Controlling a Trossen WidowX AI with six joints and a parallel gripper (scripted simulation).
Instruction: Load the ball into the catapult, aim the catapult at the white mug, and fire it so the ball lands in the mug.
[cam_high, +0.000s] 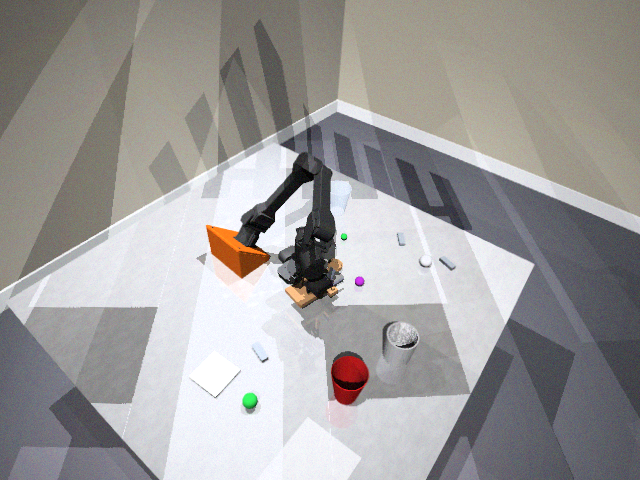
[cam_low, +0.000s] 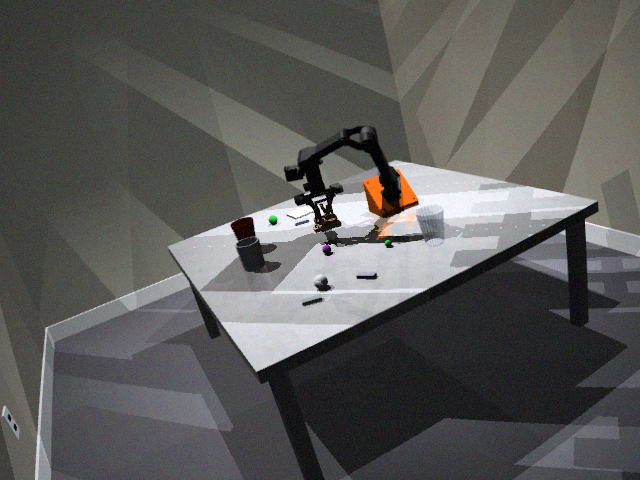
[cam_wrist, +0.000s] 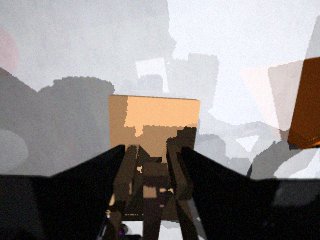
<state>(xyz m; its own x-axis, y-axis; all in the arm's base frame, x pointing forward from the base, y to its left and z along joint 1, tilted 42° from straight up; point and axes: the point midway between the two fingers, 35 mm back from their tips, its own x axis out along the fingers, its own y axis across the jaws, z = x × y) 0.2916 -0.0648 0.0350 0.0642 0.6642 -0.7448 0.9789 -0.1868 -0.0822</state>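
Observation:
The tan wooden catapult (cam_high: 298, 295) (cam_low: 327, 225) (cam_wrist: 162, 112) is between the fingers of my gripper (cam_high: 316, 285) (cam_low: 325, 207) (cam_wrist: 153, 150), which is shut on its upright frame. It hangs a little above the table, its shadow apart from it. Its round cup (cam_high: 335, 265) shows beside the gripper; whether it bears anything is unclear. The greyish-white mug (cam_high: 398, 356) (cam_low: 250, 254) stands upright, dark in the exterior view. A purple ball (cam_high: 359, 281) (cam_low: 326, 249) lies near the catapult. A white ball (cam_high: 424, 260) (cam_low: 320, 281) lies farther off. Which ball is meant is unclear.
A red cup (cam_high: 347, 384) (cam_low: 242, 227) stands beside the mug. A clear ribbed cup (cam_high: 339, 197) (cam_low: 430, 225) stands behind the arm. Green balls (cam_high: 249, 400) (cam_high: 343, 236), small grey blocks (cam_high: 260, 351) (cam_high: 447, 262) and a white square (cam_high: 215, 373) lie around. The arm's base is by an orange wedge (cam_high: 225, 253) (cam_low: 373, 195).

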